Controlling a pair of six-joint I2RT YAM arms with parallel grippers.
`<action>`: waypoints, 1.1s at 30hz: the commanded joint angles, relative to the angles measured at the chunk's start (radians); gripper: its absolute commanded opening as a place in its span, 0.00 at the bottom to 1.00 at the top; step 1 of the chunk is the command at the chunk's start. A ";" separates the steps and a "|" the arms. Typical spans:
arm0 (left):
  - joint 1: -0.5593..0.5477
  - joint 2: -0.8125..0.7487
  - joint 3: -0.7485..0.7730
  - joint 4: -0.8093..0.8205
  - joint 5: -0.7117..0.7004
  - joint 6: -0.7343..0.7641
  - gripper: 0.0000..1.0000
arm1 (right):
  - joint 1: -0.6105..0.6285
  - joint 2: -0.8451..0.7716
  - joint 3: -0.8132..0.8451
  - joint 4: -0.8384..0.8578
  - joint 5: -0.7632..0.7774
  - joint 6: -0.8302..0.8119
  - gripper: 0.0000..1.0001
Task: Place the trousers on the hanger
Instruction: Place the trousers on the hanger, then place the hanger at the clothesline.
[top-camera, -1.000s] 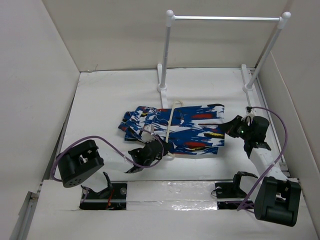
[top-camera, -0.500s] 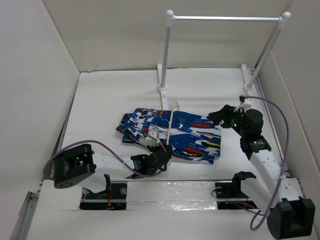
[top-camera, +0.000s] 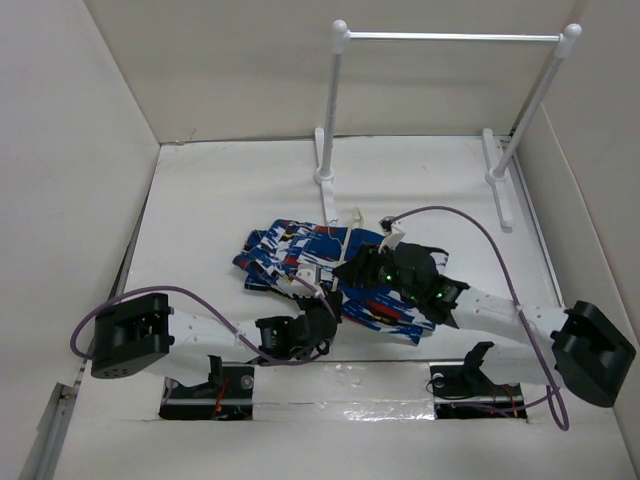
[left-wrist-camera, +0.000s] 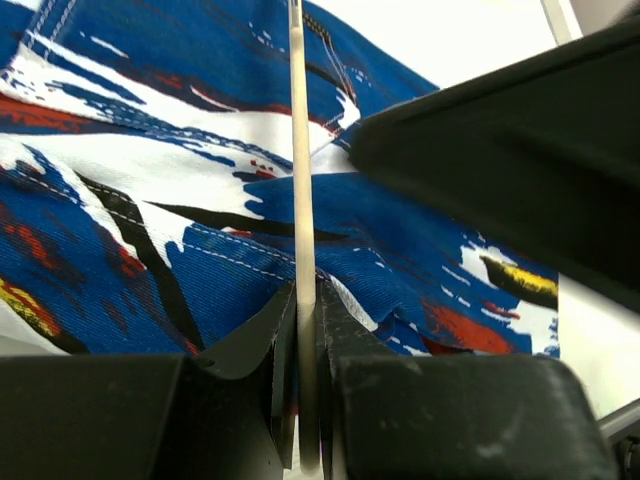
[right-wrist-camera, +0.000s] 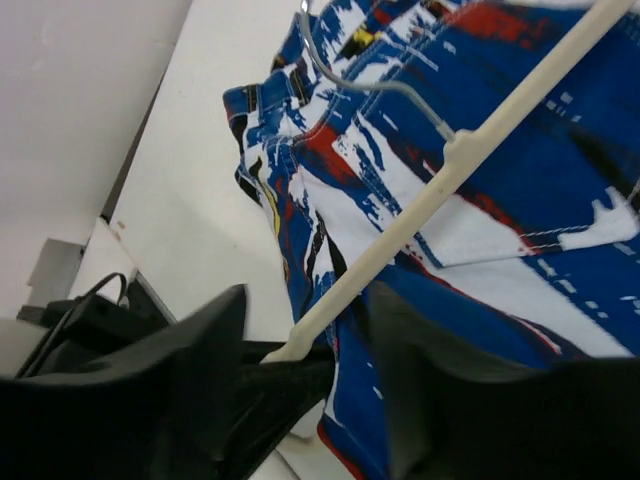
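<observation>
**Cream bar pinched, cloth already threaded**

The thin cream-white triangular hanger (top-camera: 343, 245) lies flat across the folded royal-blue fabric trousers (top-camera: 290, 245) streaked white, red, black and yellow. Both rest on the white worktop (top-camera: 220, 190), just in front of the left post of the tall white two-post rail stand (top-camera: 455, 37).

The left hand (left-wrist-camera: 305, 300) is closed tight on the hanger's bar at the end farthest from the rail stand. The right hand (right-wrist-camera: 308, 300) hovers over the trousers with its fingers spread wide and holds nothing. The bar runs up between them, and the slim metal hook (right-wrist-camera: 372, 86) shows beyond.

This looks like the set-up step: the hanger is steadied, and the fabric already passes through it. The next move probably calls for the right hand to close on the hanger's bar and take it over from the left.
</observation>
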 joint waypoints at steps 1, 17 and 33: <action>-0.020 -0.065 0.007 0.078 -0.071 0.021 0.00 | 0.046 0.060 0.014 0.191 0.162 0.108 0.64; -0.069 -0.111 -0.044 0.133 -0.108 0.067 0.00 | 0.091 0.399 -0.004 0.615 0.120 0.245 0.25; -0.069 -0.633 0.019 -0.060 -0.098 0.274 0.50 | -0.061 0.163 -0.023 0.759 -0.069 0.457 0.00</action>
